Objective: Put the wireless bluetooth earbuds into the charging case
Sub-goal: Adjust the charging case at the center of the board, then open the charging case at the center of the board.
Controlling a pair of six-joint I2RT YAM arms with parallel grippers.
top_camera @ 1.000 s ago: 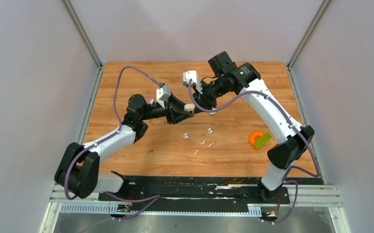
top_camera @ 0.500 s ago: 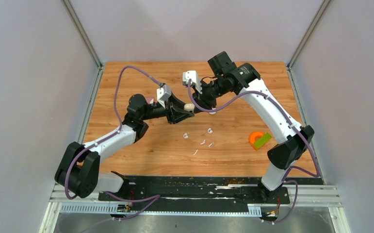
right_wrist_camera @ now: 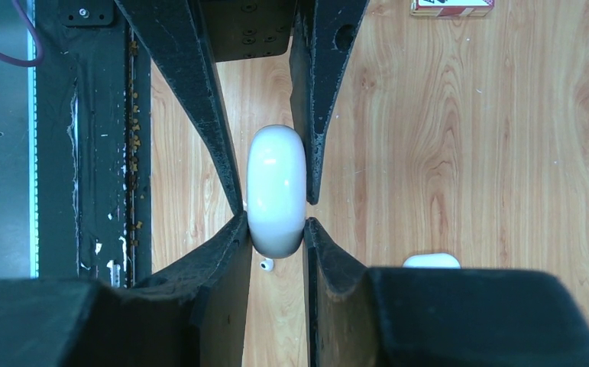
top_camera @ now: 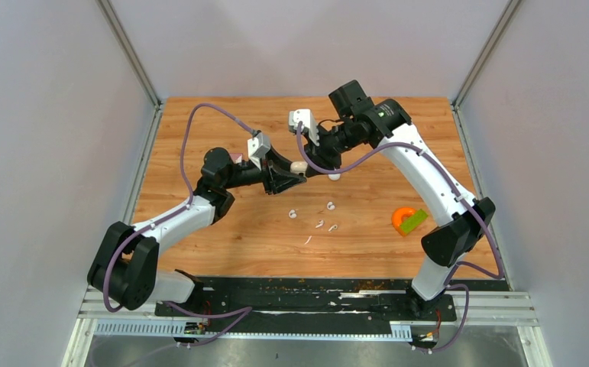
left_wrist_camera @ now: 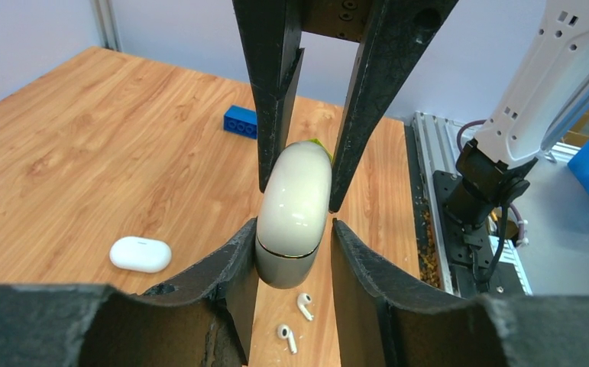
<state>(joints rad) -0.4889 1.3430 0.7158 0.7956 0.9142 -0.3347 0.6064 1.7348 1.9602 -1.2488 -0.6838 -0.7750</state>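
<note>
A glossy white charging case (top_camera: 299,166), lid closed, hangs above the table's middle, pinched from both sides. My left gripper (top_camera: 296,173) is shut on its lower end (left_wrist_camera: 295,229). From the opposite side my right gripper (top_camera: 311,159) is shut on the same case (right_wrist_camera: 276,191). Several tiny white earbuds lie loose on the wood below: one (top_camera: 292,215), another (top_camera: 330,205) and a pair (top_camera: 319,224). Two earbuds (left_wrist_camera: 304,304) show between the left fingers, and one earbud (right_wrist_camera: 266,264) shows under the case in the right wrist view.
A second white case (top_camera: 334,177) lies on the table just right of the grippers. A thin white sliver (top_camera: 308,240) lies near the earbuds. An orange roll with a green piece (top_camera: 407,219) sits at the right, and a blue brick (left_wrist_camera: 241,121) farther off.
The left jaws have drawn in slightly on the case. Case and both grippers have edged a little to the right; the earbuds on the table have not moved.
</note>
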